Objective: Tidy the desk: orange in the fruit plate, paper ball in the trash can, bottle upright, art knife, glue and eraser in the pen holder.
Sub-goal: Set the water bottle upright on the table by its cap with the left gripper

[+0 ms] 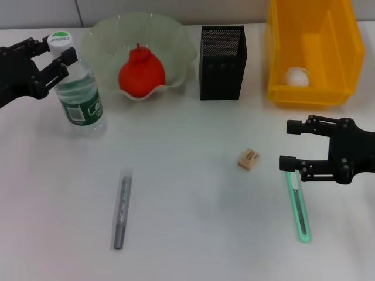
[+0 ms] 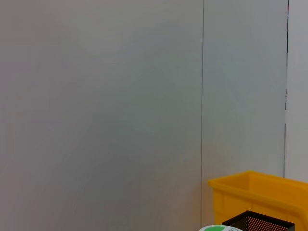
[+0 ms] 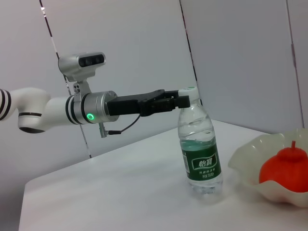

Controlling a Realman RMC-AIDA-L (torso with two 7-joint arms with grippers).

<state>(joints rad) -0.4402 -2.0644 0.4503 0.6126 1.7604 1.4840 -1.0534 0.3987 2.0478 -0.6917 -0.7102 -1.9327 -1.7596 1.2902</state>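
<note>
Jaws of the black right gripper point(image 1: 291, 152) stand apart, holding nothing, high over the right of the white desk point(image 1: 187, 234) with their tips well above the top end of the green-handled art knife point(image 1: 298, 205) lying flat there. To take it well, I judge the fingers should drop astride the narrow handle, close across its width and lift level. The right forearm reaches in from the right edge, wrist roughly horizontal.

Nearby lie the small tan eraser point(image 1: 248, 158) and, further left, the grey glue stick point(image 1: 122, 208).

Farther back, the black left gripper point(image 1: 55, 55) has its fingers on either side of the neck of the clear plastic water bottle point(image 1: 78, 96), which stands upright; whether they press it I cannot tell. Behind are the red-orange fruit point(image 1: 141, 73) in the ruffled translucent plate point(image 1: 176, 41), the black mesh pen holder point(image 1: 223, 61), and the crumpled white paper ball point(image 1: 296, 76) inside the yellow bin point(image 1: 340, 52).
</note>
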